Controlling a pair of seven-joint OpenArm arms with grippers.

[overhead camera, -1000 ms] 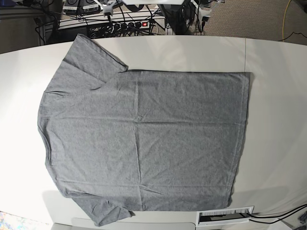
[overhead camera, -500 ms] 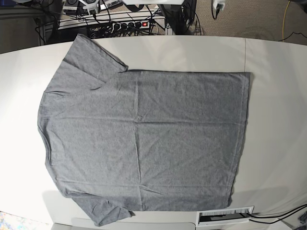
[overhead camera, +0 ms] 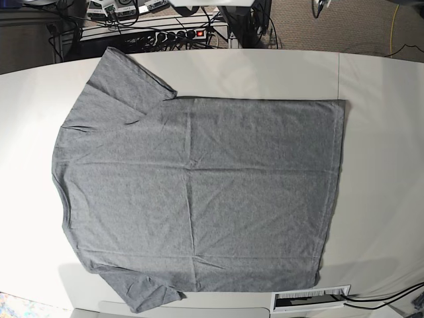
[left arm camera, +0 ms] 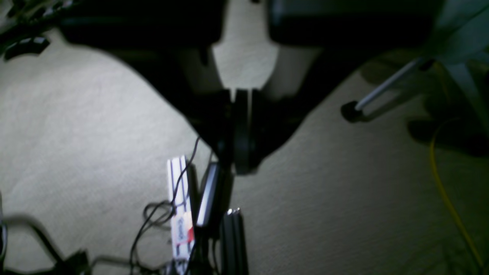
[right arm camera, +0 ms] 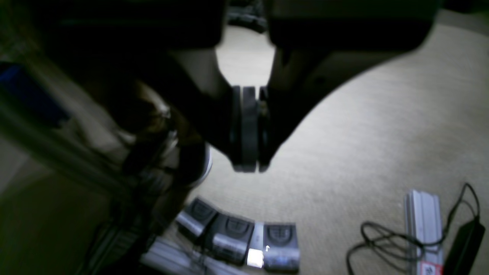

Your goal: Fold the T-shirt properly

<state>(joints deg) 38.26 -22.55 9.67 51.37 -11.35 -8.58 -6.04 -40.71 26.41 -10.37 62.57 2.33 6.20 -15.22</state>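
Observation:
The heather-grey T-shirt (overhead camera: pixel 199 192) lies spread flat on the white table (overhead camera: pixel 377 165), collar side at the left and hem at the right. One sleeve points to the far edge and the other reaches the near edge. Neither gripper is over it. In the left wrist view my left gripper (left arm camera: pixel 241 168) hangs shut and empty above beige carpet. My right gripper (right arm camera: pixel 248 168) is likewise shut on nothing, off the table and above the floor. A pale bit of an arm (overhead camera: pixel 320 6) shows at the top edge of the base view.
Behind the table lie a power strip (overhead camera: pixel 179 33) with a red switch and tangled cables. A yellow cable (overhead camera: pixel 397 26) runs over the carpet at the back right. A white labelled strip (overhead camera: pixel 311 298) sits at the table's near edge. Foot pedals (right arm camera: pixel 237 240) rest on the floor.
The arm parts at the top edge of the base view have slid outward, the right one further right and the left one further left. The T-shirt has not moved.

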